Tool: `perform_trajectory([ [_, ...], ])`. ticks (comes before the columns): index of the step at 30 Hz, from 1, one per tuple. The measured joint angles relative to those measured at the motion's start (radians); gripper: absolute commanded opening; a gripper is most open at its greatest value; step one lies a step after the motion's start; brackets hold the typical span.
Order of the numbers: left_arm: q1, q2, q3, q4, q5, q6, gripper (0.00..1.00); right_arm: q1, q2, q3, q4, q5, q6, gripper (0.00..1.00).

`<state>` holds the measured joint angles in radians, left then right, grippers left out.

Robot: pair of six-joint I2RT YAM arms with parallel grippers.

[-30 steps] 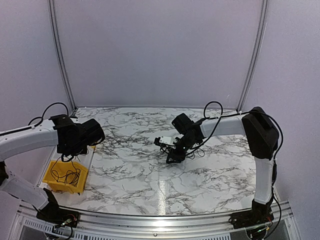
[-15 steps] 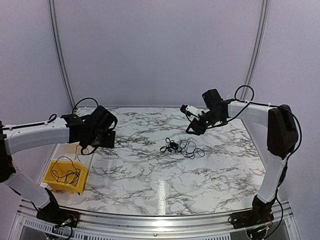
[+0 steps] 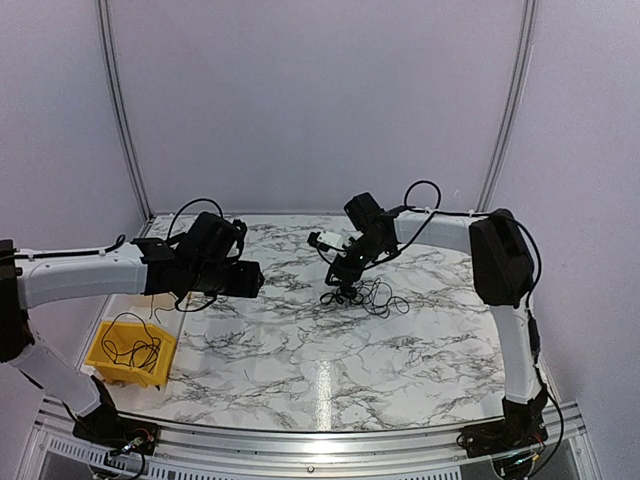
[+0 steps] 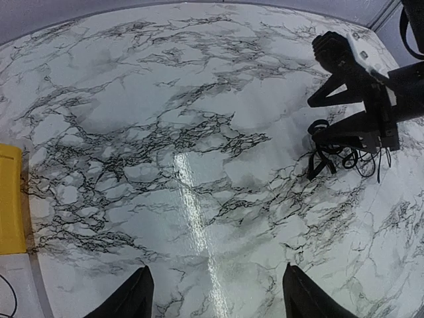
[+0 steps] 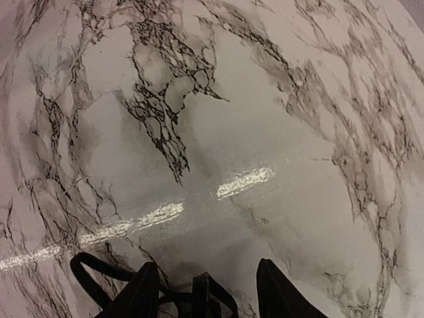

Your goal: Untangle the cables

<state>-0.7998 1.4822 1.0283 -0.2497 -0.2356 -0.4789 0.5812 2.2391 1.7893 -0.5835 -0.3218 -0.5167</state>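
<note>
The cables [image 3: 374, 296] are a small bunch of thin black wires lying on the marble table, right of centre. They also show at the right of the left wrist view [image 4: 339, 151]. My right gripper [image 3: 339, 285] is down at the bunch's left end, open. In the right wrist view [image 5: 205, 295] its fingers stand apart with black cable loops [image 5: 99, 270] between and beside them. My left gripper [image 3: 254, 280] is open and empty above bare table, left of the bunch, and its fingers [image 4: 138, 297] frame only marble.
A yellow bin [image 3: 105, 358] holding more thin black wires sits at the table's front left corner. Another yellow bin's edge shows in the left wrist view [image 4: 9, 199]. The table [image 3: 330, 370] ends in a metal rail at the front.
My right gripper lifted away to the back right, then came back down onto the bunch's left end. My left arm swung right, from over the yellow bin towards the table's middle.
</note>
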Motion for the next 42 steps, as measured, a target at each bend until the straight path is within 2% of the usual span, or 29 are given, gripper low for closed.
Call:
perform_trajectory([
  [8,0.000,-0.080,-0.065,0.018,0.026,-0.014,0.70,-0.002,0.064,0.037,-0.032,0.010,0.014,0.09],
  [12,0.000,-0.082,-0.069,0.019,0.026,-0.014,0.70,-0.001,0.049,0.043,-0.041,0.010,0.020,0.00],
  [16,0.000,-0.076,-0.069,0.028,0.026,-0.013,0.70,0.010,-0.020,0.035,-0.065,-0.002,0.027,0.00],
  [23,0.000,-0.075,-0.080,0.071,0.027,0.002,0.70,0.042,-0.285,0.043,-0.114,-0.107,0.056,0.00],
  [28,-0.025,-0.151,-0.161,0.190,0.036,0.058,0.73,0.045,-0.444,0.051,-0.113,-0.208,0.072,0.00],
  [32,-0.094,-0.260,-0.235,0.354,0.047,0.121,0.74,0.045,-0.470,0.040,-0.111,-0.270,0.079,0.00],
  [34,-0.114,-0.266,-0.234,0.401,0.054,0.131,0.74,0.047,-0.468,0.022,-0.113,-0.291,0.082,0.00],
  [42,-0.132,-0.131,-0.221,0.605,0.106,0.078,0.74,0.053,-0.460,-0.040,-0.113,-0.366,0.106,0.00],
])
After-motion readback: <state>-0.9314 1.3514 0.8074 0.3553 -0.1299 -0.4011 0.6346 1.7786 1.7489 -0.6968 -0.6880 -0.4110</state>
